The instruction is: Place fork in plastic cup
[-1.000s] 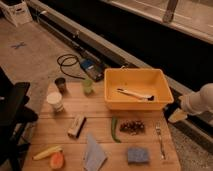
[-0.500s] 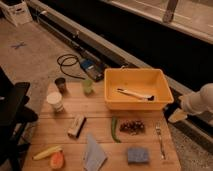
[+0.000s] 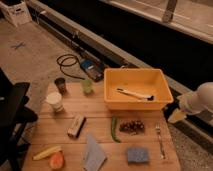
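The silver fork [image 3: 159, 140] lies flat near the table's right edge, tines towards the far side. The translucent light-green plastic cup [image 3: 88, 86] stands upright at the back of the table, left of the yellow bin. My arm comes in from the right, and my gripper [image 3: 175, 117] hangs beyond the table's right edge, level with the fork's far end and apart from it. It holds nothing that I can see.
A yellow bin [image 3: 136, 102] holds a pale-handled, dark-tipped utensil [image 3: 135, 94]. A white cup [image 3: 54, 101], dark grey cup [image 3: 60, 84], green pepper [image 3: 114, 129], blue sponge [image 3: 137, 154], blue cloth [image 3: 93, 154], a small box [image 3: 76, 125] and fruit pieces lie on the wooden table [image 3: 60, 135].
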{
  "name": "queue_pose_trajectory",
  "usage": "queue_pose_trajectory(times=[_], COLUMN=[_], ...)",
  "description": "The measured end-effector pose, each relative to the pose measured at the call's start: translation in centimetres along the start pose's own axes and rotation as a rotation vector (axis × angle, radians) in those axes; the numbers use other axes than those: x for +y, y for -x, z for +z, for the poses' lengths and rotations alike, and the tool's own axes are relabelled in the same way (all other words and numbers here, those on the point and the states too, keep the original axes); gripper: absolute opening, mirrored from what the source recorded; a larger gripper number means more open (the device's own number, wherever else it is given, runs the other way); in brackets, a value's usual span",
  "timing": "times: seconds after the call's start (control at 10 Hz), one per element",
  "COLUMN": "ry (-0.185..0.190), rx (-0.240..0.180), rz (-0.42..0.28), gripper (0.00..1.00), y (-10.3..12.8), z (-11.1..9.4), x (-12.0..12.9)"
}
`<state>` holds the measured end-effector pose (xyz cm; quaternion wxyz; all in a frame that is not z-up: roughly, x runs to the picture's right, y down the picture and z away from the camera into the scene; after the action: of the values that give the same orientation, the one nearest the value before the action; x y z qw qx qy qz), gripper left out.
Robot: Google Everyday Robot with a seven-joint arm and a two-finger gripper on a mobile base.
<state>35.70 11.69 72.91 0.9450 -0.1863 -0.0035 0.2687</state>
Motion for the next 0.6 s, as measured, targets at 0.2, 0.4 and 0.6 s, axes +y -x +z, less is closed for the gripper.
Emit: queue_pose_trajectory(times=[0.2,0.4,0.6], ry=[0.028,0.082,0.123], rx=[0.038,0.057,0.058], rz=[-0.059,-0.087,-0.086], gripper=[0.8,0.8,0.8], y=[0.5,-0.6,-1.2], z=[1.8,3.3,4.0], x=[2.0,3.9,4.9])
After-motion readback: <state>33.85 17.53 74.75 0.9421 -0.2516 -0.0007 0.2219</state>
